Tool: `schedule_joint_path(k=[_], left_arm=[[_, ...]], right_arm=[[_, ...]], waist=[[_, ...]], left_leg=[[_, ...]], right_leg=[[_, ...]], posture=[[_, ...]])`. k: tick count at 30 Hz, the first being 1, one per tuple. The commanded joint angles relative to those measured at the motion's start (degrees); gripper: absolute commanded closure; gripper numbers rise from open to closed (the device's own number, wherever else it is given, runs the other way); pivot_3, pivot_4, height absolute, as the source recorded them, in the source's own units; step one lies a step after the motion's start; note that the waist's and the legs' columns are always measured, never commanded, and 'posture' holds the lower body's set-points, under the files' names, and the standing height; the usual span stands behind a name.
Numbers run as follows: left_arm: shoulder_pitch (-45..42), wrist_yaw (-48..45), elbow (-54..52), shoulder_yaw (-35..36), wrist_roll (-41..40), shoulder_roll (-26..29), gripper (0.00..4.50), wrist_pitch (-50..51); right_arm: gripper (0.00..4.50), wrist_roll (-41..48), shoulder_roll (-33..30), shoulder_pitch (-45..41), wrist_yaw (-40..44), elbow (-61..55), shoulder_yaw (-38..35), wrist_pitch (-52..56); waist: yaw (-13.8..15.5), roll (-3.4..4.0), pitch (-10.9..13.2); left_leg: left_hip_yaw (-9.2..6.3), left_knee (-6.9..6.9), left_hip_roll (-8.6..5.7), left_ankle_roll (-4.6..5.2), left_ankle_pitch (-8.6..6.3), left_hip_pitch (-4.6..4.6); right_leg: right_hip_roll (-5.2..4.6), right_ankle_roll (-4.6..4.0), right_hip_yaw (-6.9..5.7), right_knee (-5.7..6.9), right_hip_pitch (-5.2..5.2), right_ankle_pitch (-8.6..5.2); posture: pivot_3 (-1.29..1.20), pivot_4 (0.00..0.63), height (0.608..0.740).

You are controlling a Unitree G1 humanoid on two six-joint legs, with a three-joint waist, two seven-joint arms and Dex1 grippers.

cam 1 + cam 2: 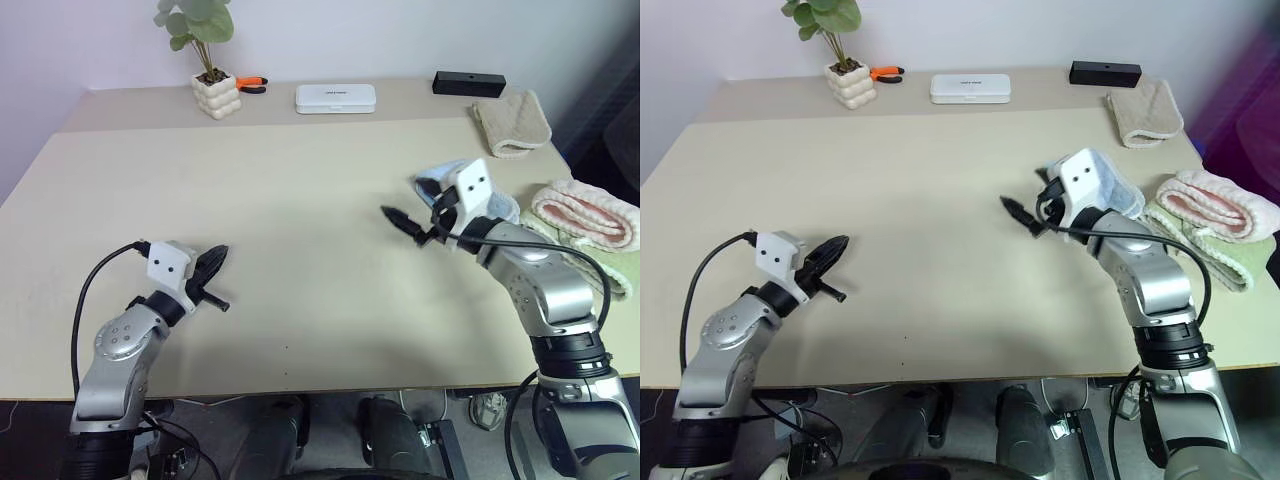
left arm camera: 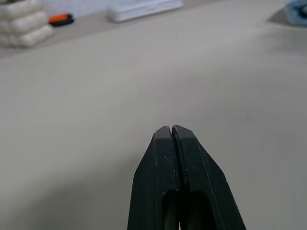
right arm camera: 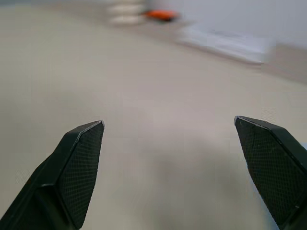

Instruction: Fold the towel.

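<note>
The right gripper (image 1: 412, 226) is held above the table with its two black fingers spread wide and nothing between them, as is plain in the right wrist view, where bare tabletop is seen through the gap. It is pointed toward the middle of the table (image 1: 300, 250), away from the cloth that lies just behind its wrist. The left gripper (image 1: 212, 268) is kept low over the near left part of the table, its fingers pressed together on nothing, tips meeting in the left wrist view.

The towel (image 1: 500, 207) is found on the right side of the table, folded into a small light blue bundle with a paler edge showing; most of it is hidden behind the right wrist. It is not spread flat, and a rounded fold can be made out in it. It is touched by neither gripper, as far as can be seen.

The step in hand is judged to be a late one: the cloth has already been folded and set aside. The next move would call for the open right gripper to be brought back to rest; the left gripper can stay shut.

Further right a pink towel (image 1: 588, 212) lies on a pale green one (image 1: 612, 265), a beige towel (image 1: 512, 123) lies toward the back, and a potted plant (image 1: 212, 70), a white case (image 1: 335, 98) and a black box (image 1: 469, 83) stand along the far edge.
</note>
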Motion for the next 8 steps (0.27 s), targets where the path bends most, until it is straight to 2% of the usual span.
schedule_joint_path(k=[1,8], left_arm=[[1.67,0.59,-4.42,2.07,-0.85,0.33,4.5,-0.26],[3.75,1.1,-7.26,3.75,-2.27,0.41,4.5,0.63]], right_arm=[[0.08,-0.72,-0.83,-0.06,4.95,1.01,-0.04,-2.72],[0.08,-4.45,0.29,-0.96,8.42,5.33,1.29,-5.93]], waist=[[0.08,-0.02,0.01],[0.03,-0.02,0.01]], left_leg=[[0.0,0.01,0.0,0.0,0.0,0.0],[-0.01,0.01,0.01,-0.02,-0.01,0.0]], right_leg=[[0.0,0.0,0.0,0.0,0.0,0.0],[0.0,-0.01,0.01,0.01,-0.01,0.0]], posture=[[0.0,0.15,0.74],[0.0,0.15,0.74]])
